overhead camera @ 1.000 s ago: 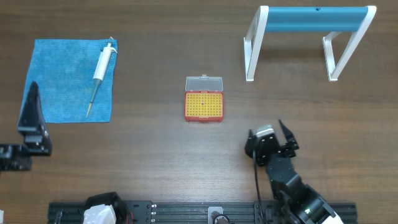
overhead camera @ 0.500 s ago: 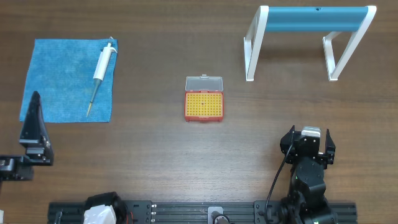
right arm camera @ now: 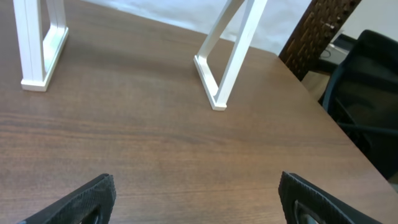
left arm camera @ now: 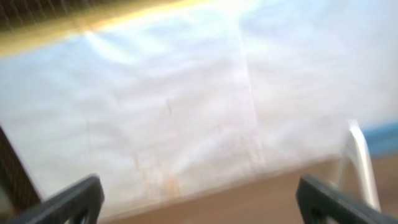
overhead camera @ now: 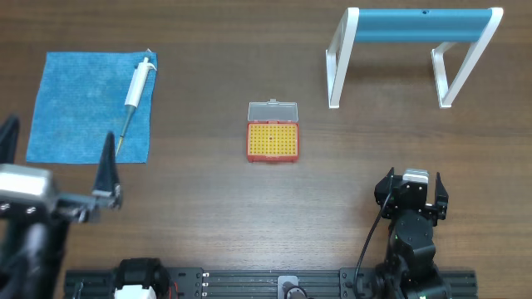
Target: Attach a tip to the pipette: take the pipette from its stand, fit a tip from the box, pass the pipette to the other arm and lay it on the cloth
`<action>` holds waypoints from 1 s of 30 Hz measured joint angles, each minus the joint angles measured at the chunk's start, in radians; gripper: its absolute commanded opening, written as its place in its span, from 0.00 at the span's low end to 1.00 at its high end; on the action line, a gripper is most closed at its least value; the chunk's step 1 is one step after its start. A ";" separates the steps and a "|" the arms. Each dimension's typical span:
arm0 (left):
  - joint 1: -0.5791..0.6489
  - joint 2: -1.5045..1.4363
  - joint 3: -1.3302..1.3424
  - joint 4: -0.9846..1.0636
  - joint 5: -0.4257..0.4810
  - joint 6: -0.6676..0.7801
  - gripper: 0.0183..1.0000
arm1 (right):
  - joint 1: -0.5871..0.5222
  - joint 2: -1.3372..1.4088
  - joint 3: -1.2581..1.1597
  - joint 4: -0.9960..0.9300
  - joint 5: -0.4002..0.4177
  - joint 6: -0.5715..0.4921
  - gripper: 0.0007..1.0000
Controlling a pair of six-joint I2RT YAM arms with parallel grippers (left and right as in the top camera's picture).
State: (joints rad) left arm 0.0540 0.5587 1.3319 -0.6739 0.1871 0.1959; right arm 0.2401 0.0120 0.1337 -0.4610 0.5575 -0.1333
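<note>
Top view: 1 pipette (overhead camera: 133,90) on 1 cloth (overhead camera: 75,108), 1 tip box (overhead camera: 273,141) (L pincer (left arm camera: 198,199), R pincer (overhead camera: 412,175) released).

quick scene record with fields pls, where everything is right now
pipette: lying on the blue cloth, tip fitted
tip box: open, centre of the top view
stand: empty, upper right
left end effector: open, empty, by the cloth's near edge
right end effector: open, empty, near its base
task state: looks done
</note>
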 measured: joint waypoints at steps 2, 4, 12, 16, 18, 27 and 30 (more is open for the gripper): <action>-0.001 -0.090 -0.248 0.234 0.001 -0.037 1.00 | 0.000 0.000 0.000 0.000 0.001 0.000 0.86; -0.001 -0.162 -0.481 0.513 0.001 -0.095 1.00 | 0.000 0.000 0.000 0.000 0.000 0.000 0.86; -0.018 -0.390 -1.080 0.925 -0.055 -0.257 1.00 | 0.000 0.000 0.000 0.000 0.000 0.000 0.86; -0.050 -0.459 -1.177 0.938 -0.160 -0.277 1.00 | 0.000 0.000 0.000 0.000 0.000 0.000 0.86; -0.063 -0.491 -1.237 0.942 -0.199 -0.281 1.00 | 0.000 0.000 0.000 0.000 0.000 0.000 0.86; -0.077 -0.545 -1.326 0.678 -0.205 -0.272 1.00 | 0.000 0.000 0.000 0.000 0.001 0.000 0.86; -0.097 -0.546 -1.326 0.603 -0.169 -0.227 1.00 | 0.000 0.000 0.000 -0.001 0.000 0.000 0.86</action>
State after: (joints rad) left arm -0.0433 0.0128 0.0063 -0.0711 0.0177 -0.0315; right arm 0.2401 0.0116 0.1337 -0.4618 0.5575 -0.1333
